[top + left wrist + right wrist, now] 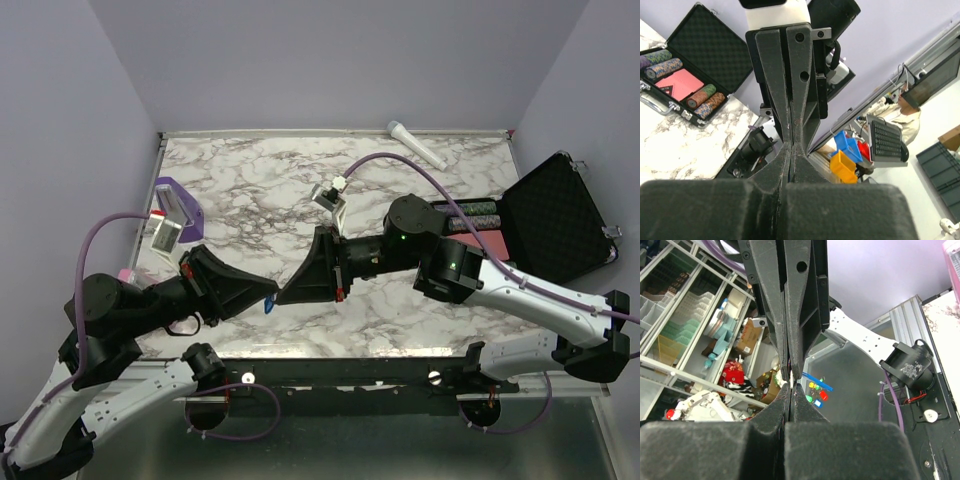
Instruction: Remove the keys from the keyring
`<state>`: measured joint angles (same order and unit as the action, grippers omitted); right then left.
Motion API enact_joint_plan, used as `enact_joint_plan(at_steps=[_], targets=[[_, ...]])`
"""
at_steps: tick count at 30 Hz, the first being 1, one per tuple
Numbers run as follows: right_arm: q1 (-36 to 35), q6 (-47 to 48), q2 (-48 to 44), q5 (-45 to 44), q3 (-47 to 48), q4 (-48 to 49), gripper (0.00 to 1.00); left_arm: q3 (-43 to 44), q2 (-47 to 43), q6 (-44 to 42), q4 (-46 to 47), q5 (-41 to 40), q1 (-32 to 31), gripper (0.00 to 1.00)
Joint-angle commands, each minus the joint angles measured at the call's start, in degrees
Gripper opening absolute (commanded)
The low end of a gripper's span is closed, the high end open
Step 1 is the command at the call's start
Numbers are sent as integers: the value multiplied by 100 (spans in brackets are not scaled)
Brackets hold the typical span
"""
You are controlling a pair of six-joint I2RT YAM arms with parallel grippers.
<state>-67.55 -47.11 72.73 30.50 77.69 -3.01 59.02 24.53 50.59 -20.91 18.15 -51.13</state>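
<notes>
Both grippers meet tip to tip above the front middle of the marble table (260, 190). My left gripper (272, 292) is shut. The blue tag of the keyring (270, 306) sticks out just under its tips. My right gripper (285, 296) is shut, its tips touching the left ones, also in the right wrist view (791, 386). The key is hidden between the tips. I cannot tell what the right jaws pinch.
A purple wedge-shaped block (178, 192) with white labelled items lies at the left edge. A white tube (418, 145) lies at the back. An open black case (548, 215) with poker chips stands at the right.
</notes>
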Motion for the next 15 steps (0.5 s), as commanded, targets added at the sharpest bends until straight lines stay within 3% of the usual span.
enact_joint_plan(at_steps=[1,15], targets=[[-13,-44,-66,87,-17,46,1,302,315,-435,-721,856,-28,0],[-13,-35,101,509,194,-323,0,962,1088,-1209,-1961,1410,-37,0]])
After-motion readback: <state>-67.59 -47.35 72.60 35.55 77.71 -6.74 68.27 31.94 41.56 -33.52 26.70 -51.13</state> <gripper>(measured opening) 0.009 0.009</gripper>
